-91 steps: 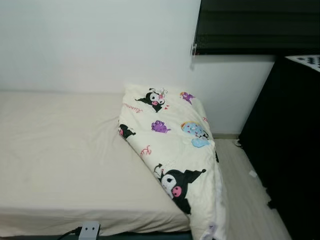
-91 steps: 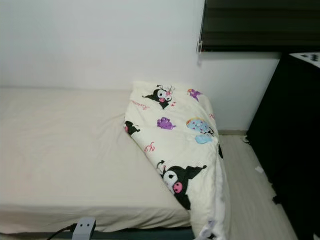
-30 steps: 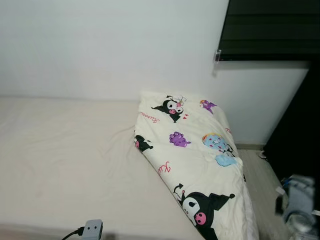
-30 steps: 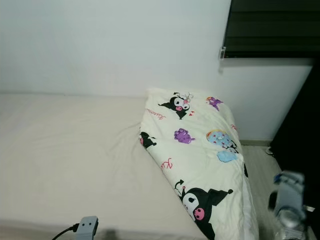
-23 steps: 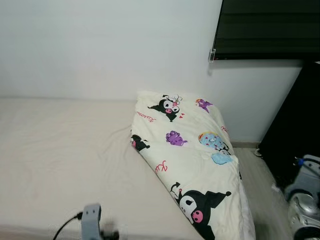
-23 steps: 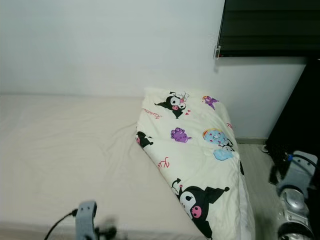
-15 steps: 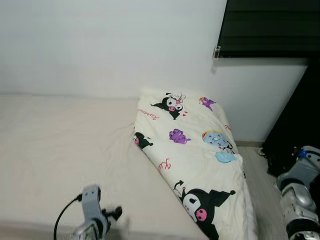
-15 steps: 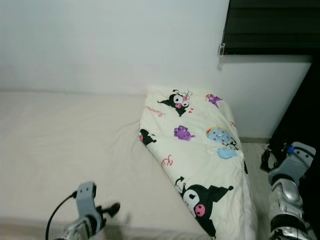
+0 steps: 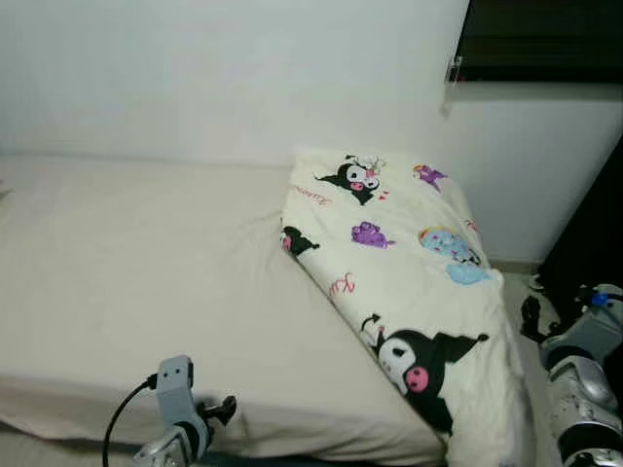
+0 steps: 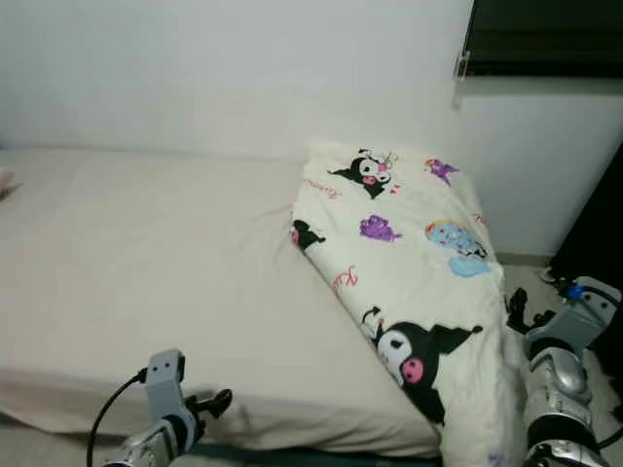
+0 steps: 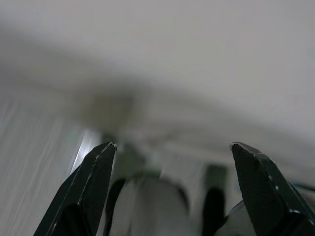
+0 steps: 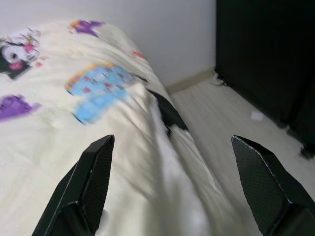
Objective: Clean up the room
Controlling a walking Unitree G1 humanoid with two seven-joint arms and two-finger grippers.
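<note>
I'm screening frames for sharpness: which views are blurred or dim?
Left wrist view: heavily blurred and grey past the open left gripper. Right wrist view: brighter, the cartoon-print blanket slightly soft between the open right gripper. Eye views: evenly lit, bed fairly sharp.

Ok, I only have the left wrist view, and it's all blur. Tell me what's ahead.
Observer: A cream bed against a white wall.
Operator: Say what's on it.
Observer: A cartoon-print duvet, folded along the bed's right side and hanging over that edge.
Operator: Now give me the other arm.
Observer: The right claw is open, raised beside the duvet's hanging edge, above the floor.
</note>
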